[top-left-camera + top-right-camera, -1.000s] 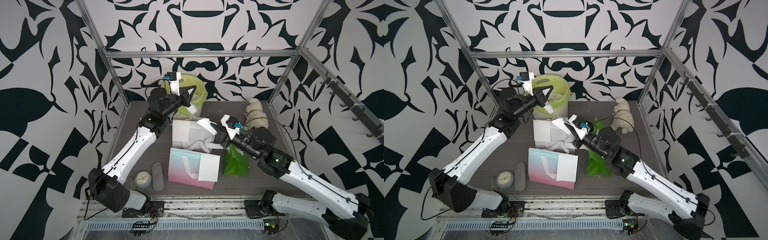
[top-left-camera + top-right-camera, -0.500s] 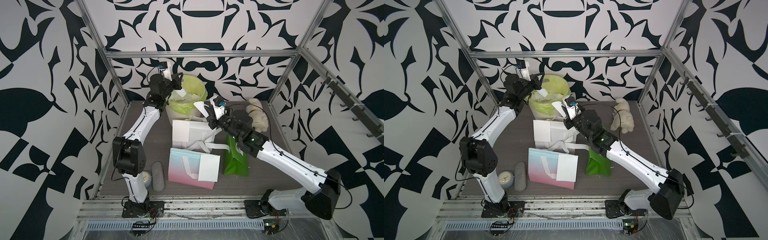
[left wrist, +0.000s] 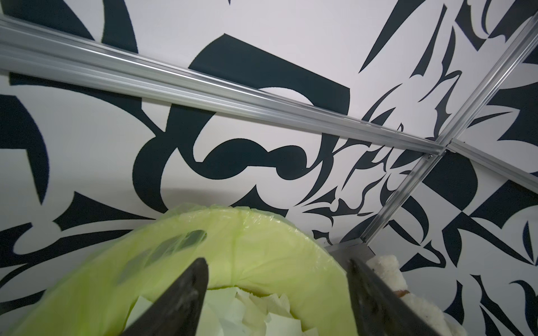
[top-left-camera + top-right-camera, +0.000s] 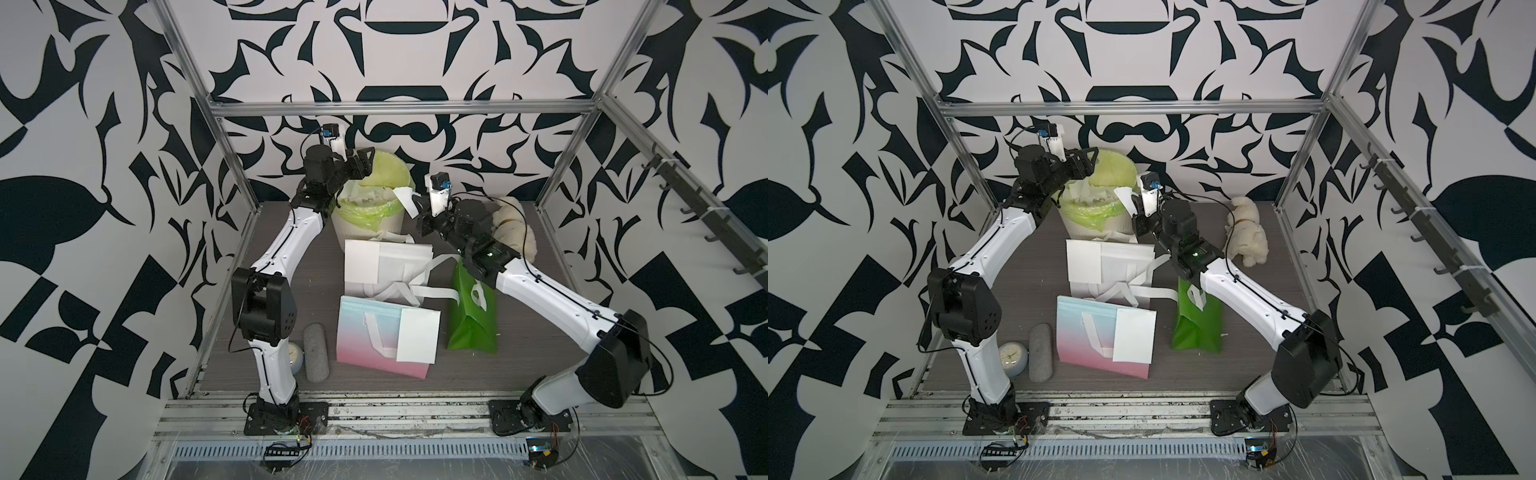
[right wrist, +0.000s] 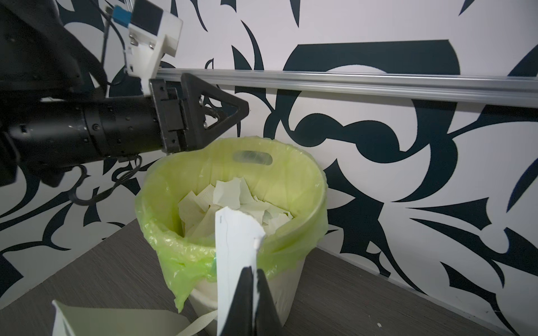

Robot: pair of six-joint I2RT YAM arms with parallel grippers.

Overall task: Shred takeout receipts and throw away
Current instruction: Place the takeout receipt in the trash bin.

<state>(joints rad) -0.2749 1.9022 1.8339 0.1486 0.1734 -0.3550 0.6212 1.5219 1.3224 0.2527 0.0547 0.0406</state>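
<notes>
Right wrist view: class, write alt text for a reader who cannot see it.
Shut jaws of the right arm pinch a torn white receipt scrap just in front of a white bin lined with a green bag, part-filled with white paper scraps. The left arm holds its black jaws above the bin's rim.

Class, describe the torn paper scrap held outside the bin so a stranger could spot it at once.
Find the green-lined bin at the back. Beside its rim, the right end effector pinches a torn white receipt scrap. Unlike the scraps piled inside, it stands upright, held in the air.
</notes>
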